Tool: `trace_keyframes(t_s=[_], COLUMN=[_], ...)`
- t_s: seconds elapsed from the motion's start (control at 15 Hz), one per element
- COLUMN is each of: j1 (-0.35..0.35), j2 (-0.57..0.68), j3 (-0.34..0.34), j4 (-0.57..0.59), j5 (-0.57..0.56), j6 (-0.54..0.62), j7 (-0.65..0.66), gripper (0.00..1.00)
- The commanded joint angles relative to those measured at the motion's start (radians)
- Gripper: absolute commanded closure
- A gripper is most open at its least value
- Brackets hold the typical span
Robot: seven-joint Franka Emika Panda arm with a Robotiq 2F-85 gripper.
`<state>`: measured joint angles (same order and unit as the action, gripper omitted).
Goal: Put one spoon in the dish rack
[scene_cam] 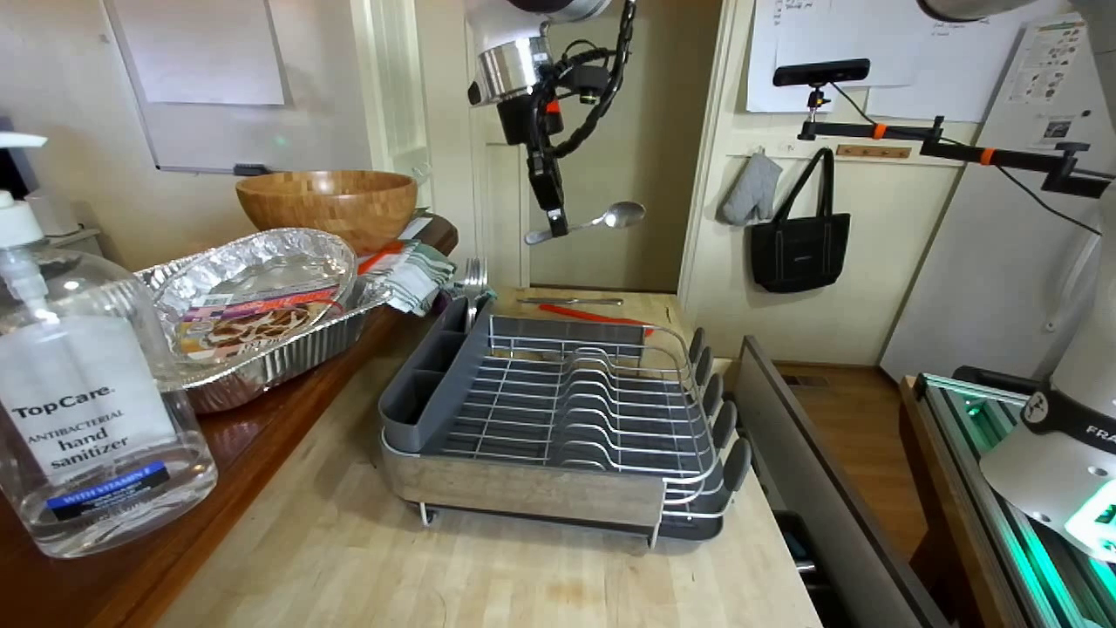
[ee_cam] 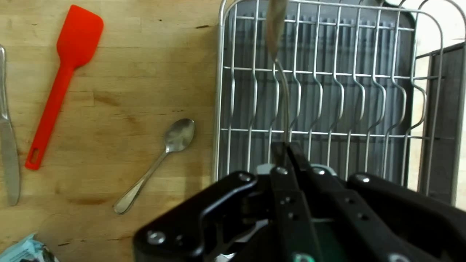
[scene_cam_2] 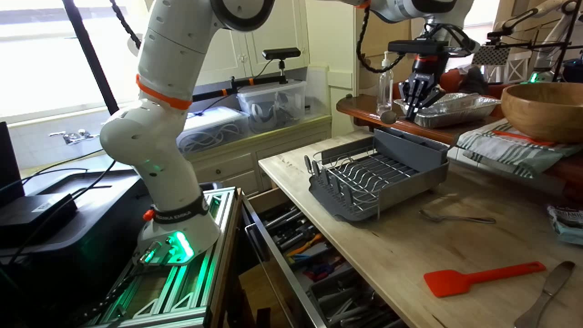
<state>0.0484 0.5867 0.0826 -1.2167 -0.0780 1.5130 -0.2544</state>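
My gripper (scene_cam: 556,225) is shut on a silver spoon (scene_cam: 623,215) and holds it in the air, roughly level. In an exterior view the gripper (scene_cam_2: 412,116) and the held spoon's bowl (scene_cam_2: 388,117) show above the rack's height. In the wrist view the fingertips (ee_cam: 285,149) pinch the spoon (ee_cam: 275,29), which points to the top edge over the wires. The dish rack (scene_cam: 523,490), silver wire in a dark grey tray, stands on the wooden table; it also shows here (scene_cam_2: 414,186) and in the wrist view (ee_cam: 218,109). A second spoon (ee_cam: 156,163) lies on the table beside it.
A red spatula (ee_cam: 69,69) and a knife (ee_cam: 9,153) lie on the table. Forks (scene_cam: 475,277) stand in the rack's cutlery holder. A foil pan (scene_cam: 279,349), wooden bowl (scene_cam: 327,201) and sanitizer bottle (scene_cam: 96,419) stand on the raised counter. An open drawer (scene_cam_2: 282,273) adjoins the table.
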Motion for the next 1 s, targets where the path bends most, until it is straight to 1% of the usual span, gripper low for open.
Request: trace_keyframes(t_s=[0.0,0.2,0.53,0.73,0.93], j1=[0.069,0.131,0.216,0.251,0.272], j2=[0.121,0.161,0.199,0.225,0.245], j3=[-0.012,-0.021,-0.031,-0.041,-0.042], j4=[0.156,0.174,0.178,0.191,0.197], j5=[-0.095,-0.210,-0.396,-0.490,-0.558], j6=[-0.068,-0.039,-0.031,-0.019,0.006], j7=[-0.014,-0.041,-0.135,-0.183,-0.226], gripper=[0.99,0.99,0.99,0.99,0.99])
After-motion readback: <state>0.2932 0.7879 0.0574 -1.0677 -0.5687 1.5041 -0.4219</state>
